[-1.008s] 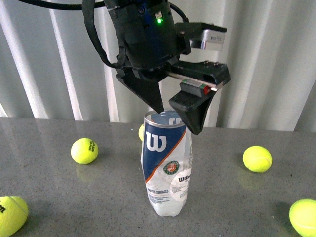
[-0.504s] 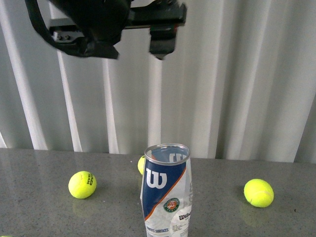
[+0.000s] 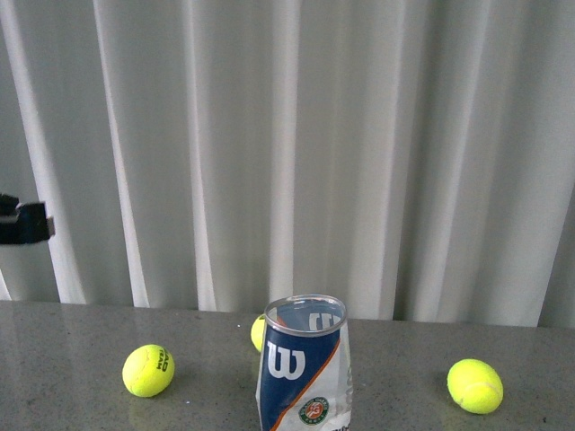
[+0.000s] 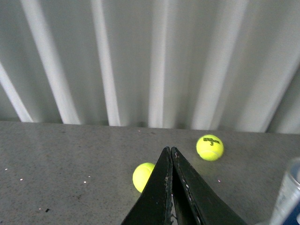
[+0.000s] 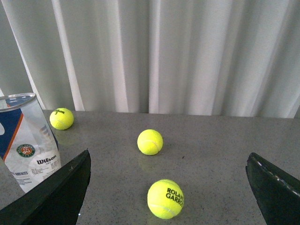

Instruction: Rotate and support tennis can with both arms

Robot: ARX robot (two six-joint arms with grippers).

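Note:
The tennis can (image 3: 304,364) stands upright on the grey table, its open metal rim on top and the blue-and-white "W" label facing me. It also shows in the right wrist view (image 5: 28,140) and as a clear edge in the left wrist view (image 4: 289,197). My left gripper (image 4: 169,150) is shut and empty, its fingers pressed together, away from the can. My right gripper (image 5: 168,155) is open wide and empty, beside the can and apart from it. In the front view only a black piece of an arm (image 3: 22,223) shows at the left edge.
Yellow-green tennis balls lie on the table: one to the can's left (image 3: 148,370), one to its right (image 3: 474,385), one half hidden behind it (image 3: 258,332). Two balls (image 5: 150,142) (image 5: 165,198) lie ahead between the right fingers. White curtain folds (image 3: 359,153) hang behind.
The arm that hung over the can's rim has lifted and swung left to the edge of the front view. The can stands where it was.

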